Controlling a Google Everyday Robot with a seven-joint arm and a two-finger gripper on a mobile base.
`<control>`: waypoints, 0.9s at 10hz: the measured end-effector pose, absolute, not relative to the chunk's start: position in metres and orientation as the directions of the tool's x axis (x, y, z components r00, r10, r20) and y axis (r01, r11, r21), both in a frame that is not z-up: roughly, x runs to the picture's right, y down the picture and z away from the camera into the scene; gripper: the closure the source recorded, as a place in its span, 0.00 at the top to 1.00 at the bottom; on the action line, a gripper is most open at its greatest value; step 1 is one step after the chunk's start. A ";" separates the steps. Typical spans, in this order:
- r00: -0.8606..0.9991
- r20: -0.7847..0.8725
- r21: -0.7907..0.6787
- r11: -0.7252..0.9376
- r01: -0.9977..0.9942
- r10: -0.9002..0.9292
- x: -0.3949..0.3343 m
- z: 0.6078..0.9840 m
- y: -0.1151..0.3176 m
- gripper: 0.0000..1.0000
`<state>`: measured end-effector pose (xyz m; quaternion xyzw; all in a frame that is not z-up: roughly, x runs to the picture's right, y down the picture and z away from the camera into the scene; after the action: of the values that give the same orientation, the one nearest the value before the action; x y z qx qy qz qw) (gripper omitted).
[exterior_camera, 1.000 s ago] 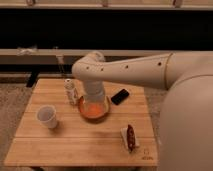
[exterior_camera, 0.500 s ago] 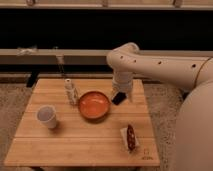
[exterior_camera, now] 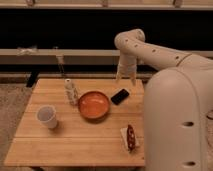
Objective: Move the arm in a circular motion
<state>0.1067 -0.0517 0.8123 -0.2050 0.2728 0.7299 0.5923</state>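
The arm (exterior_camera: 165,57) is cream-beige, made of thick rounded segments with small dark screw holes. It comes in from the right, with its largest segment (exterior_camera: 175,125) filling the lower right. It bends at an elbow (exterior_camera: 130,40) and points down. The narrow gripper (exterior_camera: 126,80) hangs over the far right edge of the wooden table (exterior_camera: 75,145), just behind a black phone (exterior_camera: 120,96). It holds nothing that I can see.
On the table are an orange bowl (exterior_camera: 94,105) in the middle, a small bottle (exterior_camera: 71,91) to its left, a white cup (exterior_camera: 46,116) at the left and a wrapped snack (exterior_camera: 130,137) at the front right. A dark wall with rails runs behind.
The arm has swung from above the orange bowl to the right and back. The gripper now hangs at the table's far right edge. The bowl is uncovered.
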 end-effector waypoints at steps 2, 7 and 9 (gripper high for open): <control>-0.161 -0.628 0.122 -0.109 -0.987 0.761 0.073 0.831 -0.075 0.65; 0.063 -0.633 -0.028 0.058 -0.998 0.771 -0.047 0.848 -0.104 0.65; 0.183 -0.629 -0.111 0.145 -0.983 0.756 -0.099 0.831 -0.089 0.65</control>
<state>-0.0990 -0.0889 0.8311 -0.2588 0.2195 0.6003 0.7242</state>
